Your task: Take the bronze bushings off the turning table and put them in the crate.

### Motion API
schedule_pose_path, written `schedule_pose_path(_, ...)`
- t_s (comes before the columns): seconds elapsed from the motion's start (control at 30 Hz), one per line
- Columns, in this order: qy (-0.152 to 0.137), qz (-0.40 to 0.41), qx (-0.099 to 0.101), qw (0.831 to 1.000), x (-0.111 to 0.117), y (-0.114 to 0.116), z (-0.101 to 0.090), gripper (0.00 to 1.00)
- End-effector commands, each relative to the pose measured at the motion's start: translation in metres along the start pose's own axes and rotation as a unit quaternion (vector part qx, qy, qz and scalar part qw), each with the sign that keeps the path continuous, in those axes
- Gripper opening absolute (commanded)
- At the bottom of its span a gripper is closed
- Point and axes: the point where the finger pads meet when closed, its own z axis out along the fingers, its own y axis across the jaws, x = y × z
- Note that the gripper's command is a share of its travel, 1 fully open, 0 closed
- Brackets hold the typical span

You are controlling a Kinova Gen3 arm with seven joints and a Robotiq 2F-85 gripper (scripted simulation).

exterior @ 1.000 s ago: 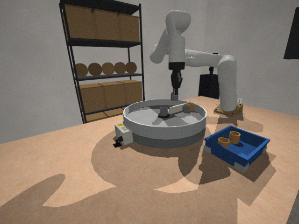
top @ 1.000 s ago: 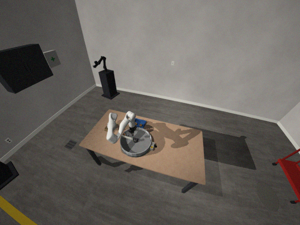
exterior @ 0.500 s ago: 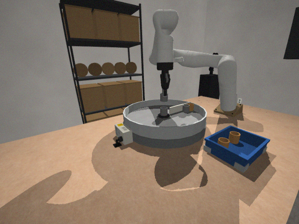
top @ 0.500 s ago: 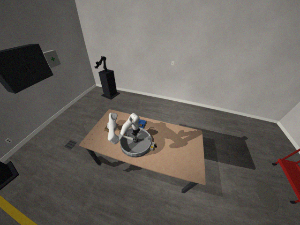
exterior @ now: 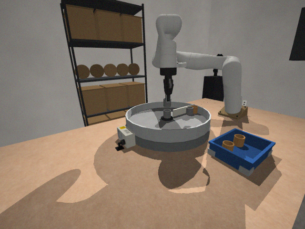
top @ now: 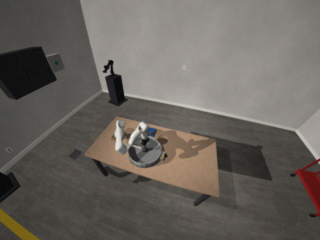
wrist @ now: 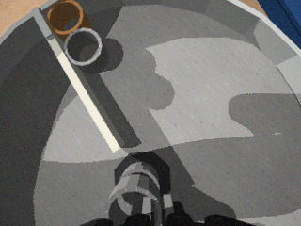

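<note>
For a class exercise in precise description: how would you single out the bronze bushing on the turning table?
Find the round grey high-walled turning table. Inside, follow the straight cream bar outward to two short hollow cylinders near the wall. Choose the orange-brown bronze bushing; its close neighbour, the steel bushing, is grey.

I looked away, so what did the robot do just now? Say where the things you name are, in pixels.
The jaws, shut on a steel bushing (exterior: pixel 167 102) (wrist: pixel 136 181), swung from the crate's (top: pixel 154 130) (exterior: pixel 215 148) (wrist: pixel 282 16) side to over the turning table's (top: pixel 144 164) (exterior: pixel 167 134) (wrist: pixel 279 44) middle, and dipped a little. Nothing was newly grabbed or let go. The two bronze bushings (exterior: pixel 238 141) (exterior: pixel 228 146) in the crate stayed put.
</note>
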Motion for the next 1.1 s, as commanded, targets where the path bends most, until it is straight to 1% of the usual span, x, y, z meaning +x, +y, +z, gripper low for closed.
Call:
schedule_pose_path(0.0,0.001,0.0,-0.001,1.0,0.0,0.0,0.0,0.0)
schedule_pose_path(0.23,0.001,0.0,-0.001,1.0,0.0,0.0,0.0,0.0)
schedule_pose_path(0.4,0.001,0.0,-0.001,1.0,0.0,0.0,0.017,0.0)
schedule_pose_path(1.07,0.001,0.0,-0.001,1.0,0.0,0.0,0.02,0.0)
